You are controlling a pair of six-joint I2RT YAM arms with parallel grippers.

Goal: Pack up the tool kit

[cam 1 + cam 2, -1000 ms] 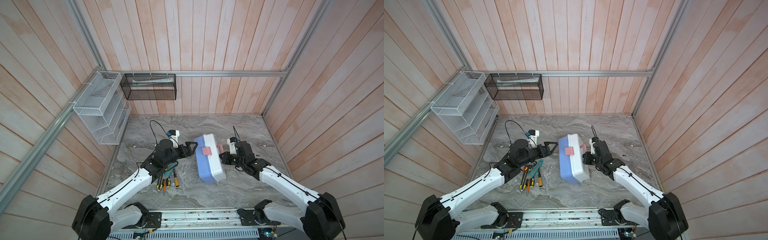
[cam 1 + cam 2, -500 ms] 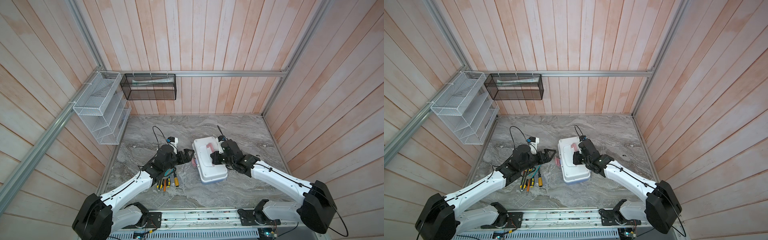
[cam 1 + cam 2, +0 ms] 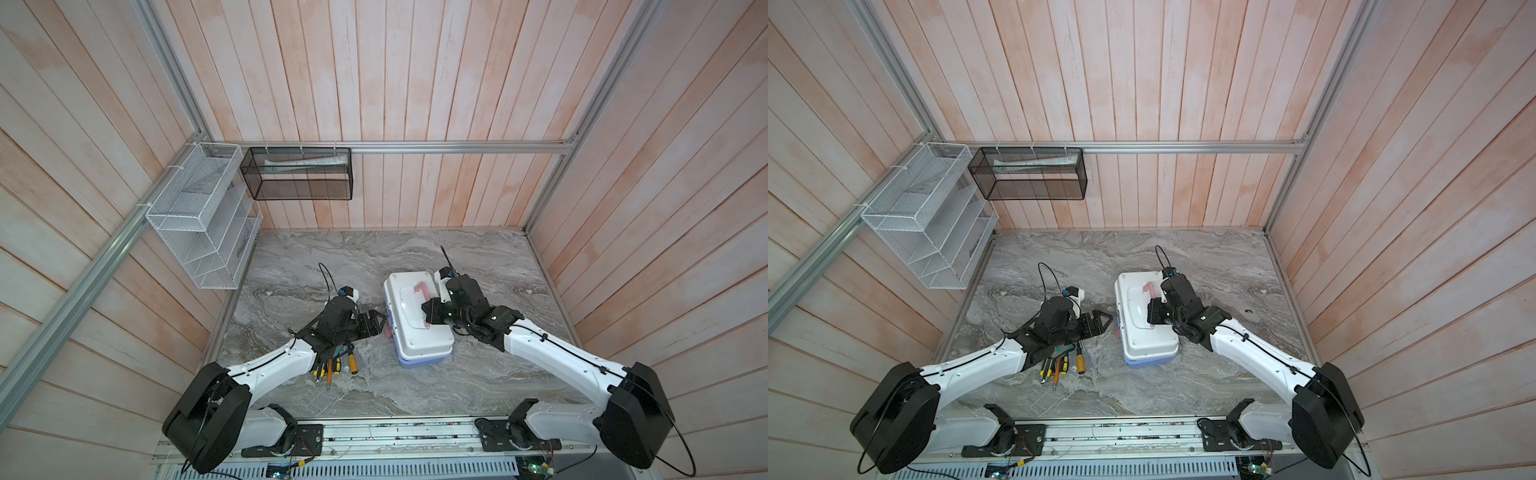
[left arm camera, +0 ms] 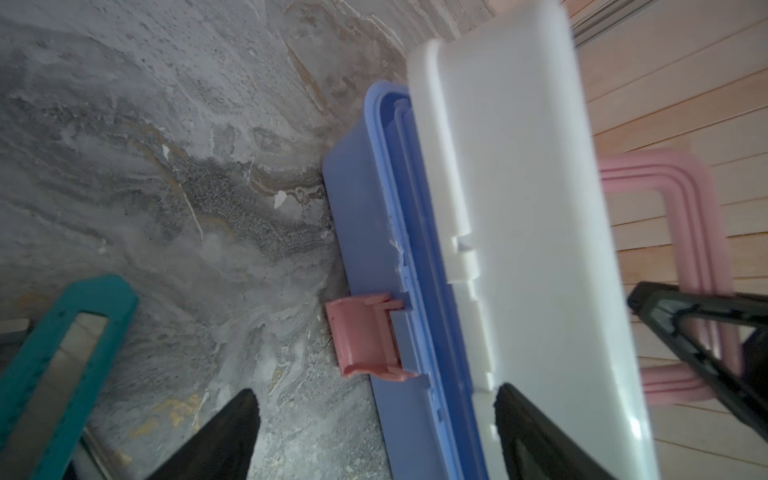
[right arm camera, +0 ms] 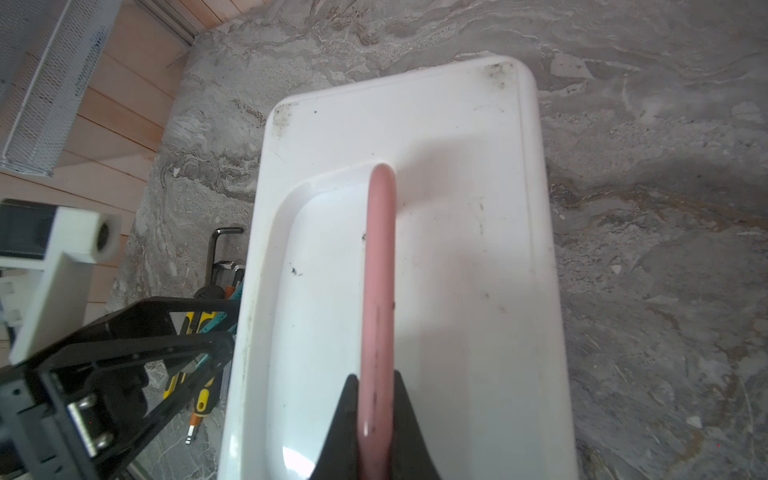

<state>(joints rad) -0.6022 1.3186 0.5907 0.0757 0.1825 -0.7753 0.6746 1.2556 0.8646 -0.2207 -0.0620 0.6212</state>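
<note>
White lid (image 3: pixel 405 320) down, pink latch (image 4: pixel 361 336) seemingly unfastened.

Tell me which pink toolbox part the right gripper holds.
The handle on the white lid, pinched by the right gripper; the latch sits ungripped on the side of the blue base.

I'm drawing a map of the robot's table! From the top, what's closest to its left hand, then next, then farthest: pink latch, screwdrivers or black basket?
From the left hand, in a top view:
1. Pink latch: right beside it, on the side of the toolbox.
2. Screwdrivers: a little way off, on the table.
3. Black basket: far away, up on the back wall.
</note>
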